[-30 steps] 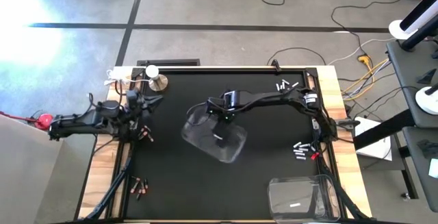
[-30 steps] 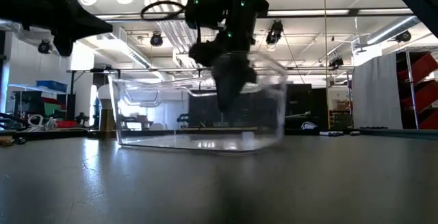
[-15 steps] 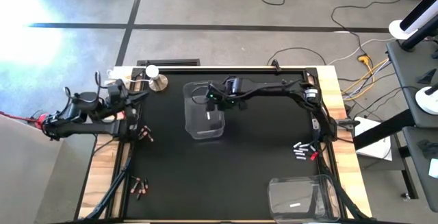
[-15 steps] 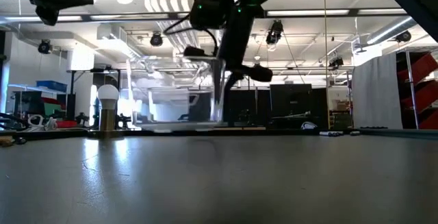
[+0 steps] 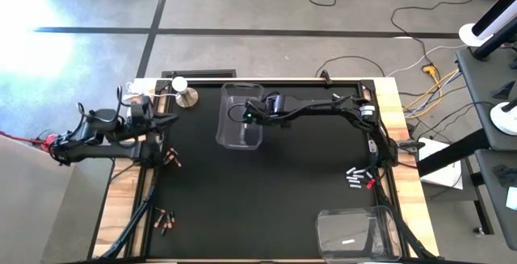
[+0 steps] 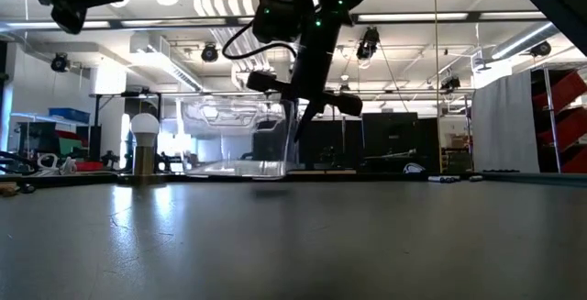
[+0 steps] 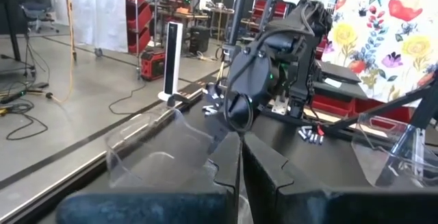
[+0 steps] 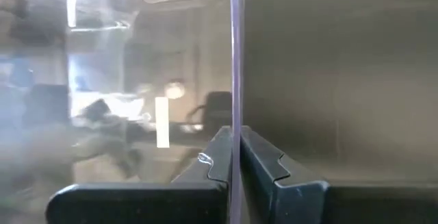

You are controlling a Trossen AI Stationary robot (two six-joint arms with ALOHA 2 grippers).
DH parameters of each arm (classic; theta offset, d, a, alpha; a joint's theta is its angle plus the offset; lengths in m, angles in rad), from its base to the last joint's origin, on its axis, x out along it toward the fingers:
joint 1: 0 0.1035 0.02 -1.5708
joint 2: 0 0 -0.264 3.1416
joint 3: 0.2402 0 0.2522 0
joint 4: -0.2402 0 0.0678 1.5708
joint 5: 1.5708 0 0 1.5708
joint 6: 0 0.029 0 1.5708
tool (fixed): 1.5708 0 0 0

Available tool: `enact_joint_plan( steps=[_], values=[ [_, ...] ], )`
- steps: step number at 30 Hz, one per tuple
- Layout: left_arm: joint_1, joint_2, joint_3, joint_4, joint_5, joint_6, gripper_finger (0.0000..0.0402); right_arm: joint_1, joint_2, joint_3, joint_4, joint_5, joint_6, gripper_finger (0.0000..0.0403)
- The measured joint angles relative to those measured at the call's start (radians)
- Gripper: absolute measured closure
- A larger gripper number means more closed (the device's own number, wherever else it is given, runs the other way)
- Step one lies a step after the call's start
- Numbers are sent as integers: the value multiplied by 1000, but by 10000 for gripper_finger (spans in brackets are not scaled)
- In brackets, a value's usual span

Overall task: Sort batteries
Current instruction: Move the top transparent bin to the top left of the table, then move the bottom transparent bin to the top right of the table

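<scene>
Batteries lie scattered in small groups on the matte black table [image 5: 266, 207]. Nearest me, at the front left, I see copper-reddish batteries [image 5: 164, 220], thin little cylinders with dark parts. At the front right stands a clear plastic bin [image 5: 355, 233], glossy and rounded at its corners, with a white label on it. Just behind it, near the right edge, is a cluster of silver batteries [image 5: 354, 177] with a small red bit [image 5: 371, 184] beside them. More reddish batteries [image 5: 172, 160] lie at the left edge. My left gripper [image 5: 166, 118] hangs over the table's left edge, its arm reaching in from off the table, and its dark fingers [image 7: 231, 157] are pressed together on nothing. Farther back, my right arm stretches leftwards across the table from its mount on the right. The right gripper [image 5: 252, 115] pinches the thin transparent wall of a second clear bin [image 5: 236, 111], which is held just above the table near the back. A round white knob on a metal base [image 5: 183, 90] stands at the back left corner
</scene>
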Motion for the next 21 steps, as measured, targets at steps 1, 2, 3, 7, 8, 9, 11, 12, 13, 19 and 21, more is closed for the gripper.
enact_joint_plan(
  steps=[1,2,3,7,8,9,11,12,13,19,21],
  values=[
    [0,0,-1,-1,1,0,401,0,0,0,9,3,-15,390],
    [0,0,-1,0,2,-2,401,0,1,0,18,3,-30,390],
    [0,0,-1,2,2,-4,401,1,5,0,32,2,-39,390],
    [0,0,11,9,2,-6,401,5,30,0,34,-24,-39,390],
    [0,0,15,11,2,-6,401,6,38,0,33,-24,-34,390],
    [0,0,18,11,1,-7,401,6,48,-1,33,-25,-25,390],
    [0,0,20,13,1,-8,401,6,58,0,33,-26,-12,390],
    [0,0,20,11,1,-9,401,6,63,3,34,-25,-11,390],
    [0,0,20,11,1,-10,402,6,63,4,42,-25,-13,390],
    [0,0,6,12,-11,-14,401,6,61,6,58,-25,-9,367],
    [0,0,-1,13,-29,-28,402,6,56,6,60,-25,14,346]
  ],
)
